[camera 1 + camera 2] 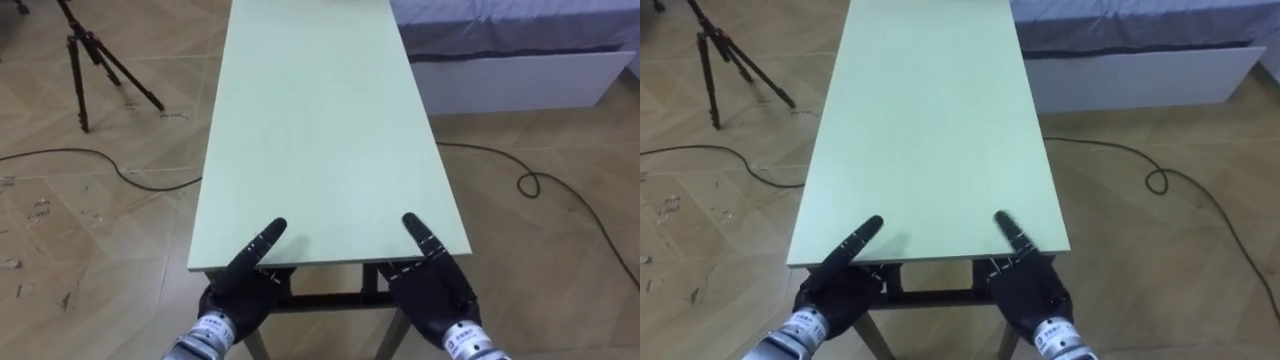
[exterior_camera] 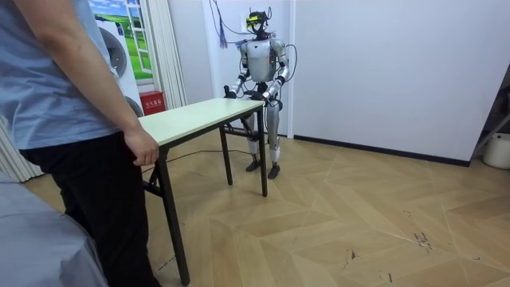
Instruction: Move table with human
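The left hand [image 1: 232, 297] is reaching in from the lower left to the near edge of the table [image 1: 320, 130], its palm sitting just below the board and its thumb held straight above the green top, pointing far and slightly right. The right hand [image 1: 437, 292] is doing the same at the near right corner, palm under the edge and thumb held straight above the top, angling far and slightly left. The rest of each hand is tucked beneath the board, so whether either one is clasping the edge I cannot tell. The table is stretching away from the robot, long and narrow, its dark frame showing between the two hands. In the room view the robot is standing upright at the table's far end, close to a white wall [image 2: 382, 72], both arms bent forward to the board. A person [image 2: 64, 104] is standing at the near end, and the person's hand [image 2: 142, 149] seems to be touching that end of the top, though the contact is hard to make out. A tripod [image 1: 95, 55] is standing on the wooden floor [image 1: 90, 230] at far left, a bed [image 1: 520, 70] is lying just beside the table at far right, and a cable [image 1: 540, 185] is looping across the floor on the right.
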Robot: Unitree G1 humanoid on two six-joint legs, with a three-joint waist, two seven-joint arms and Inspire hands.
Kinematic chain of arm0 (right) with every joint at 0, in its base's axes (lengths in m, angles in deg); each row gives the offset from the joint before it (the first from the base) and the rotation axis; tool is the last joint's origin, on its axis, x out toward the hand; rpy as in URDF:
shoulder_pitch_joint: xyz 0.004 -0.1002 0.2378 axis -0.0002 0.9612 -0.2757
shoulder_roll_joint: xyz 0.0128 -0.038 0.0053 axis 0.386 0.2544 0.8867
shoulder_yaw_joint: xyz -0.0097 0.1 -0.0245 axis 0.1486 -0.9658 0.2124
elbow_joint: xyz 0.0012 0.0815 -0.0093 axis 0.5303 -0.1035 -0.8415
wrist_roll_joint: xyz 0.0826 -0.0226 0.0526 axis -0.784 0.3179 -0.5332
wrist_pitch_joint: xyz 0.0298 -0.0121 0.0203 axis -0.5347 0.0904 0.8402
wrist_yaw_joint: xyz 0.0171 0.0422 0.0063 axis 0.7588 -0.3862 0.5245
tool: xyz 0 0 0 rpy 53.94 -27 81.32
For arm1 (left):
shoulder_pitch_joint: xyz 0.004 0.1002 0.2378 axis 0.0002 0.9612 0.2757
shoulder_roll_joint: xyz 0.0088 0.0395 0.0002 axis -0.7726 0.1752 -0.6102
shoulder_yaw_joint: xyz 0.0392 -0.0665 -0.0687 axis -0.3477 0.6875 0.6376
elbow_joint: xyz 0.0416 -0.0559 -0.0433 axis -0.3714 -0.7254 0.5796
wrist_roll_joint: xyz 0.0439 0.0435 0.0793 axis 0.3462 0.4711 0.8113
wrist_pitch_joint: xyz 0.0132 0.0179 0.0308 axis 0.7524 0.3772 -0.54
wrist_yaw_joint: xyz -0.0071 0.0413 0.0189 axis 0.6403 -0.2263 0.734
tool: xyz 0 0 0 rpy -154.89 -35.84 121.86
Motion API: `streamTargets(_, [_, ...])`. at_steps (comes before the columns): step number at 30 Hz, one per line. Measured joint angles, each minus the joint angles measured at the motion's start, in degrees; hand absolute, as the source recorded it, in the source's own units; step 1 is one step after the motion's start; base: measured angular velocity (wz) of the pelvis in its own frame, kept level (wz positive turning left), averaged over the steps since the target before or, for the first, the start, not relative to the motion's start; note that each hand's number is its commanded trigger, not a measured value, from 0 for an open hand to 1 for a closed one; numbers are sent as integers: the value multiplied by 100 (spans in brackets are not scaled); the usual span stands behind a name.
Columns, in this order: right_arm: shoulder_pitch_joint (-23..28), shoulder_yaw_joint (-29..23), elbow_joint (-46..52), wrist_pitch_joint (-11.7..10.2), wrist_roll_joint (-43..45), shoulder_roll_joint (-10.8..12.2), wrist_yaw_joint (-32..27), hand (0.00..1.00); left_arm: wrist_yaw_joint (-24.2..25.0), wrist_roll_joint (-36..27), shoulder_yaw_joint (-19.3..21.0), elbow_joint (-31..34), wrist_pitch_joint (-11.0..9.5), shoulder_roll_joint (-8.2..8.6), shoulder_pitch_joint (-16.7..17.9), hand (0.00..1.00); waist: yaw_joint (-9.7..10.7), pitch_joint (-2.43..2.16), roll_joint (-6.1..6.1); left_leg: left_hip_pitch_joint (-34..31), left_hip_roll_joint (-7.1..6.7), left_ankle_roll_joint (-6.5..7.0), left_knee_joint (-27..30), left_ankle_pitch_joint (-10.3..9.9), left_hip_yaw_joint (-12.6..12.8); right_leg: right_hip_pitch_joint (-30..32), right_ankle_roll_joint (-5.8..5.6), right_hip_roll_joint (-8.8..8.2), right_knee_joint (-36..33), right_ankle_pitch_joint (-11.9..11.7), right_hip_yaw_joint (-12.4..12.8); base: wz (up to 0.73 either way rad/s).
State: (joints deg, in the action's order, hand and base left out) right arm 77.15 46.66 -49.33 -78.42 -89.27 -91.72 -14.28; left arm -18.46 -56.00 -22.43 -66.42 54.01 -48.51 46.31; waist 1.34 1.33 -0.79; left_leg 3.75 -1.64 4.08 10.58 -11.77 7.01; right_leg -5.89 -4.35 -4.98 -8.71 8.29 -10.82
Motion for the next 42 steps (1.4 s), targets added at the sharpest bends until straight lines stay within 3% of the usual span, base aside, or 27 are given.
streamTargets(3, [-54,-1,45,-11,-10,18,-218,0,-103,-1,43,-2,2,37,-21,0,-2,3,-10,-5,2,0,20,0,33,5,9,-4,1,-6,2,-5])
streamTargets(8, [-107,-35,192,-11,-32,26,-552,0,-276,5,209,-117,22,244,-97,0,-5,-11,-141,-14,4,1,5,-1,47,24,24,6,-8,-15,38,-2])
streamTargets(20, [-66,-149,431,-39,-224,235,-934,0,-323,7,260,-86,48,259,-96,2,14,-26,-152,-65,8,3,15,1,66,94,28,8,-33,-18,48,0])
streamTargets(21, [-66,-149,431,-42,-224,235,-934,0,-324,7,260,-80,48,259,-96,19,14,-27,-149,-72,8,4,17,2,65,100,28,7,-35,-18,48,0])
streamTargets(22, [-66,-150,431,-45,-224,237,-940,0,-325,7,260,-79,47,260,-96,96,14,-33,-140,-78,8,4,17,2,65,101,28,7,-35,-18,46,0])
streamTargets(23, [-66,-149,431,-50,-225,241,-964,54,-344,1,260,-63,47,262,-96,100,2,-37,-133,-77,8,4,17,2,63,100,29,7,-38,-18,40,0])
streamTargets(24, [-66,-149,431,-59,-225,244,-972,100,-365,1,260,-51,47,267,-96,100,-8,-38,-129,-85,7,5,16,2,63,100,29,7,-39,-18,39,0])
streamTargets(33, [-56,-142,372,-179,-206,328,-1084,100,-718,3,247,62,45,307,-76,100,-31,-34,-79,-57,8,5,15,9,52,75,29,6,-29,-18,32,0])
streamTargets(36, [-41,-143,142,-274,-215,379,-1180,100,-717,11,204,70,54,380,-61,100,-158,-26,-50,-81,7,5,9,9,51,101,29,6,-19,-18,33,0])
streamTargets(42, [-34,-122,103,-450,-155,408,-1331,100,-719,75,196,117,89,489,-48,100,-179,-18,-21,-130,4,5,10,9,33,123,29,2,-7,-18,-17,4])
